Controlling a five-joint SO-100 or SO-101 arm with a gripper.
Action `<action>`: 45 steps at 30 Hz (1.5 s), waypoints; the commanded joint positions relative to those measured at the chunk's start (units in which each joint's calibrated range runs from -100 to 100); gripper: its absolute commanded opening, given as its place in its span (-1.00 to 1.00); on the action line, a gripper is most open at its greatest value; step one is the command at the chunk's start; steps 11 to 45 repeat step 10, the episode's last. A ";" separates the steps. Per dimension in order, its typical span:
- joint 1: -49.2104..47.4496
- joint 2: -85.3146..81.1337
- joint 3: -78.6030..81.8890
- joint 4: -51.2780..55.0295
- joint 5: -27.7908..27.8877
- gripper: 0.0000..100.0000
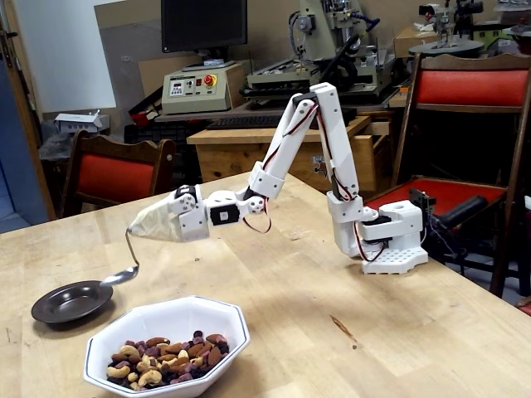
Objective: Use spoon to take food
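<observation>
1. Nearest to me on the wooden table (348,274) stands a white octagonal bowl (166,319), and the food (166,356) lies heaped in it: pale cashews, brown nuts and dark purple-red pieces.
2. Just behind the bowl, to its left in the fixed view, sits a small dark saucer (70,300).
3. The spoon (124,269) hangs over the gap between saucer and bowl, its oval bowl tilted down to the left and low above the saucer's right rim, with nothing in it that I can make out.
4. Its thin handle rises and bends sharply up into the gripper (137,225), directly above it.
5. The gripper is wrapped in pale tape, so I cannot tell how its jaws stand; the spoon is fixed at its tip.
6. Farther back, the white arm (290,149) arches to its base (390,240) near the table's far right edge.
7. Beyond are red chairs (469,87).
</observation>
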 commanded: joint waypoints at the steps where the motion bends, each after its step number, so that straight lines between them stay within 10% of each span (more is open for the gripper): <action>1: 0.40 -10.32 1.83 -0.97 -0.10 -0.92; 45: 0.55 -16.82 9.35 -0.89 0.83 -0.92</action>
